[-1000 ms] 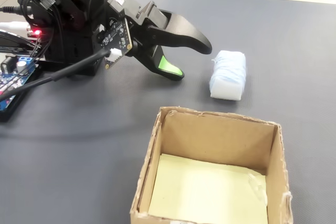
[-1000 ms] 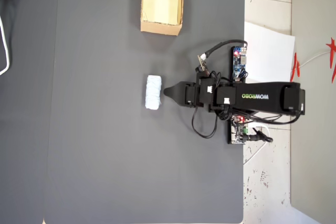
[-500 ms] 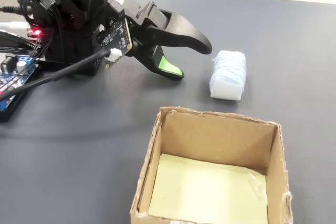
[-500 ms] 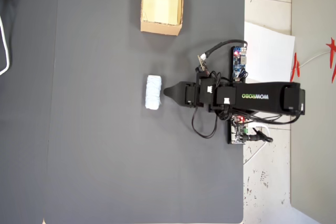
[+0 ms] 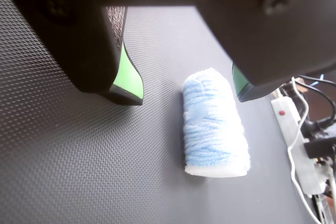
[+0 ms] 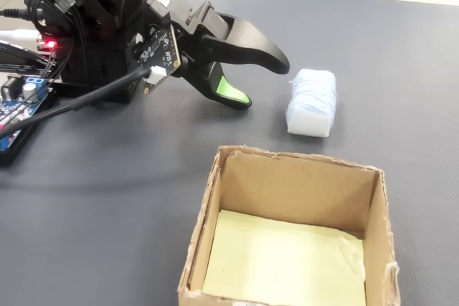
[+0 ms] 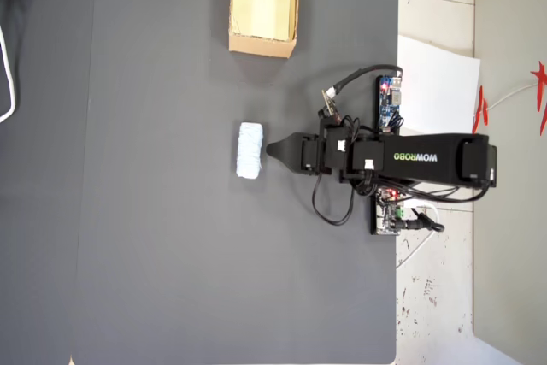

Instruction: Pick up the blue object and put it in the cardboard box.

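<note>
The blue object (image 5: 215, 124) lies on its side on the dark grey mat (image 5: 63, 171) that covers the counter, a pale blue oblong wound with faint ridges and capped by white ends. In the wrist view it sits right of the frame's centre, below and between the two black jaws, touching neither: the green-lined jaw tip hangs at centre left, the other tip at the right edge of the object's upper end. In the fixed view the blue object (image 6: 312, 102) rests in the right half of the frame, just to the right of the pincer (image 6: 262, 80), with a strip of bare mat between them. In the overhead view the blue object (image 7: 249, 150) lies near the middle of the mat, its long axis running up and down the frame, and the pincer (image 7: 275, 150) points at it from the right, its tip just beside it.

The pincer is open, its jaws spread apart with a green pad showing on the inner face, and it holds nothing.

The cardboard box (image 6: 208, 198) fills the lower right of the fixed view, open-topped, with a pale yellow floor. In the overhead view the cardboard box (image 7: 261, 43) stands at the top centre, well apart from the object.
</note>
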You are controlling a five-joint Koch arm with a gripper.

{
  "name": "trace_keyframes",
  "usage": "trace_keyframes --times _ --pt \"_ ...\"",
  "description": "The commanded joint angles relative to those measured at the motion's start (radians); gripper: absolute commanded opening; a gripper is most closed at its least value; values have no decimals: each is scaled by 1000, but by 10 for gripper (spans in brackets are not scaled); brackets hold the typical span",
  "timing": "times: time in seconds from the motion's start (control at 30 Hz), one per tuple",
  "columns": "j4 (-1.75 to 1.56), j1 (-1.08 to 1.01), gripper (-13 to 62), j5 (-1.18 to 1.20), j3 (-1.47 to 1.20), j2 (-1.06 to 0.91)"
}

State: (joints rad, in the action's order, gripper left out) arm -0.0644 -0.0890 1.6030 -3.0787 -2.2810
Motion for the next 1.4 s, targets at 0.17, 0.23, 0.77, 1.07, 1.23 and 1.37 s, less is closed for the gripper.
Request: trace_keyframes --times 0.17,0.23,0.77,1.07,1.23,1.37 --pt "112 0 340 15 -40 -86" --pt "112 0 340 15 -40 -86" --pt "110 6 338 20 -40 -86" --pt "114 5 340 17 -40 -86" --pt "95 -2 341 15 -40 -86" --pt "41 -3 341 -2 -40 -86"
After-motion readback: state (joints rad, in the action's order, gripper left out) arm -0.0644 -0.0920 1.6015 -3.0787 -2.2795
